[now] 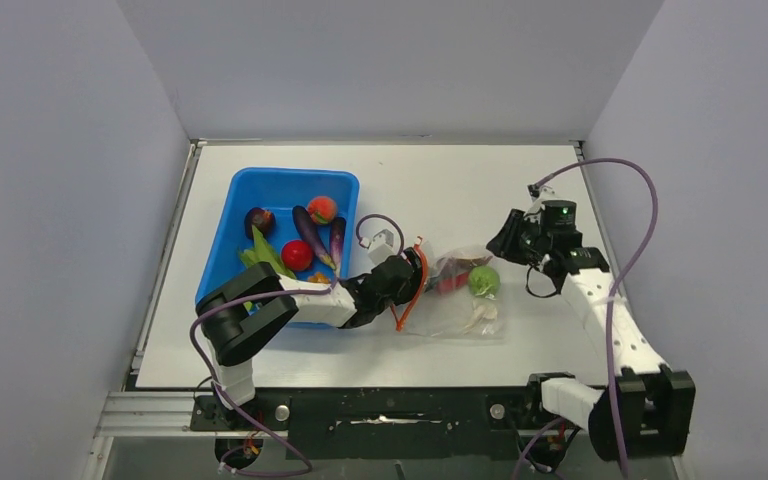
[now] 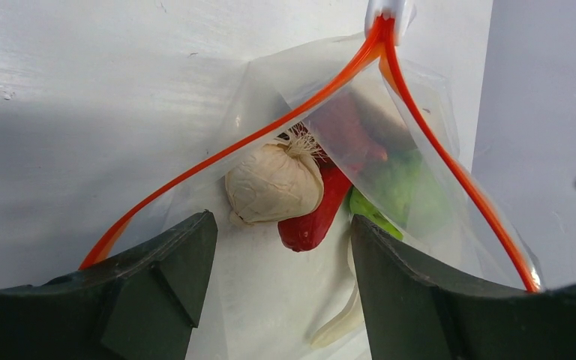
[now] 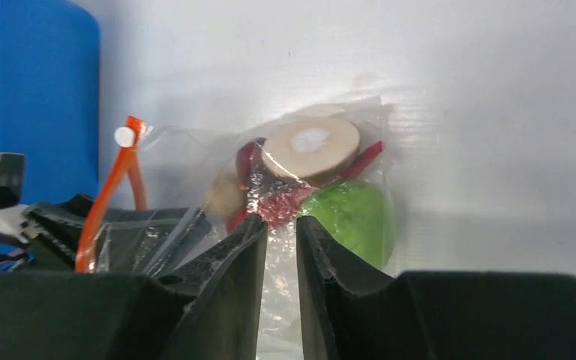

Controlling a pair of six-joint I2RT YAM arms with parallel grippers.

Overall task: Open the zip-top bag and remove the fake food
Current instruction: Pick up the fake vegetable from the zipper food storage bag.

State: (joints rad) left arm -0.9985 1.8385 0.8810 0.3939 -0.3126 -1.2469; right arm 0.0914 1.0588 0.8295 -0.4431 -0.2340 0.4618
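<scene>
The zip-top bag (image 1: 460, 312) lies at the table's middle, its orange-red zipper strip (image 1: 412, 292) pulled apart on the left. My left gripper (image 1: 410, 272) is open wide at that mouth, both fingers (image 2: 172, 277) resting on the lower plastic sheet, holding nothing. Just beyond them lie fake food pieces: a white bulb (image 2: 274, 184), a red pepper (image 2: 315, 221) and a green ball (image 2: 394, 187). My right gripper (image 1: 500, 245) hovers at the bag's far right end. Its jaws are a narrow gap apart, with crinkly plastic (image 3: 322, 172), a beige disc (image 3: 311, 146) and the green ball (image 3: 356, 214) beyond.
A blue bin (image 1: 290, 176) stands left of the bag, right behind my left arm. It holds a red fruit (image 1: 297, 255), a purple eggplant (image 1: 310, 232), a peach (image 1: 322, 209) and green pods. White walls close off the back and both sides.
</scene>
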